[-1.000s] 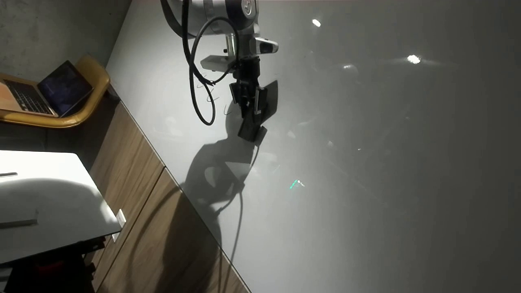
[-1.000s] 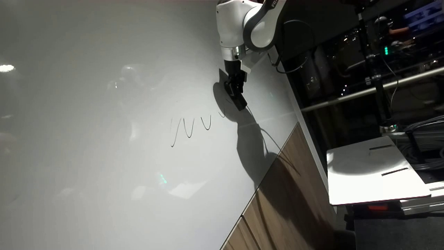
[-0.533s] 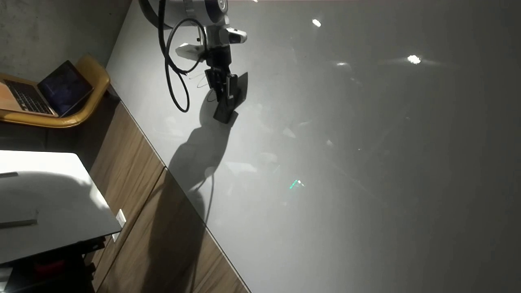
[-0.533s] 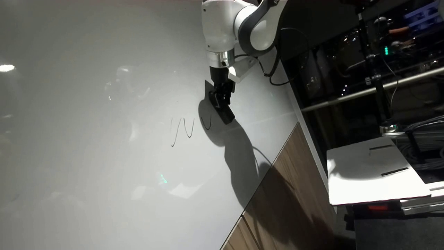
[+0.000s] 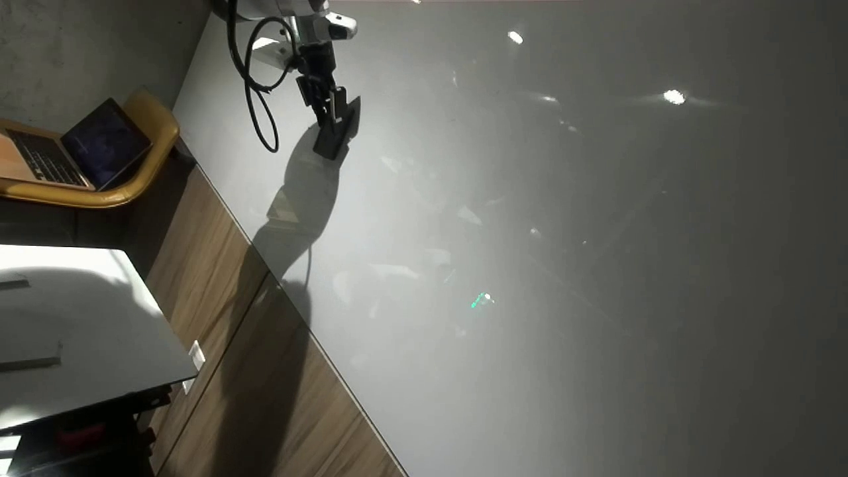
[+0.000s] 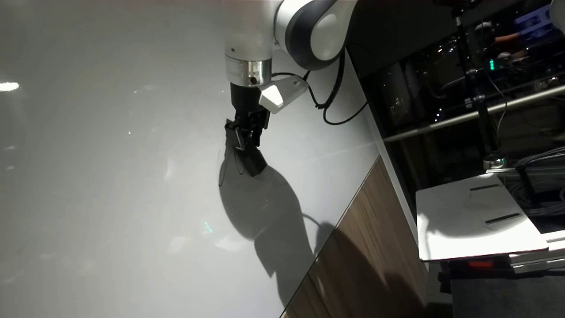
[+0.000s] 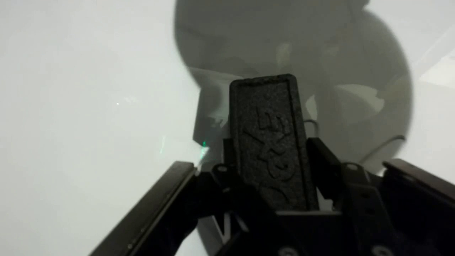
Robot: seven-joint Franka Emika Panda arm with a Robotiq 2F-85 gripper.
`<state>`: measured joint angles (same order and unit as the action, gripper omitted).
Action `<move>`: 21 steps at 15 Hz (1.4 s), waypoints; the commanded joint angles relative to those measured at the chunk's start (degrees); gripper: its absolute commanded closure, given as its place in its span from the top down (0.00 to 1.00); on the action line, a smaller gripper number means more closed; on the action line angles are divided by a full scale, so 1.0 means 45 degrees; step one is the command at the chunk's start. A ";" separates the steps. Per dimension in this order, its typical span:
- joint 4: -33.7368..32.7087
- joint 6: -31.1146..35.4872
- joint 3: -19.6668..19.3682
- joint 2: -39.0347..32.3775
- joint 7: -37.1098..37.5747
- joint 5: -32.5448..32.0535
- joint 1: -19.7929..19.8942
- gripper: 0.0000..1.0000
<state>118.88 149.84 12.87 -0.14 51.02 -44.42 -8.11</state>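
Harsh light floods the glossy white board [image 5: 596, 278], coming from the side opposite the wood panelling [image 6: 375, 207], so in both exterior views the arm [image 6: 326, 35] and claw [image 7: 273, 153] throw a heavy shadow [image 6: 273, 207] down across it and onto that wood. Lamp glints [image 5: 673, 97] burn out on the board's upper part, with a small green reflection [image 5: 479, 301] lower down. Beyond the board, the bench [image 6: 476, 245] is partly blown out and the dark room [image 6: 423, 79] loses detail. In the wrist view the black claw is murky and soft, the dark block [image 7: 263, 103] underexposed.
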 commanded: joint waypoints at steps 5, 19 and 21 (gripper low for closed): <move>-0.1743 -0.0139 0.1235 -0.1013 0.1292 -0.0983 -0.1357 0.28; -0.3878 -0.2368 0.0069 -0.3048 0.0447 -0.1295 -0.2443 0.28; -0.4009 -0.2229 -0.0211 -0.3068 0.0236 -0.1338 -0.2329 0.28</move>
<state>104.76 140.44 14.68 -12.44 54.08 -48.76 -18.62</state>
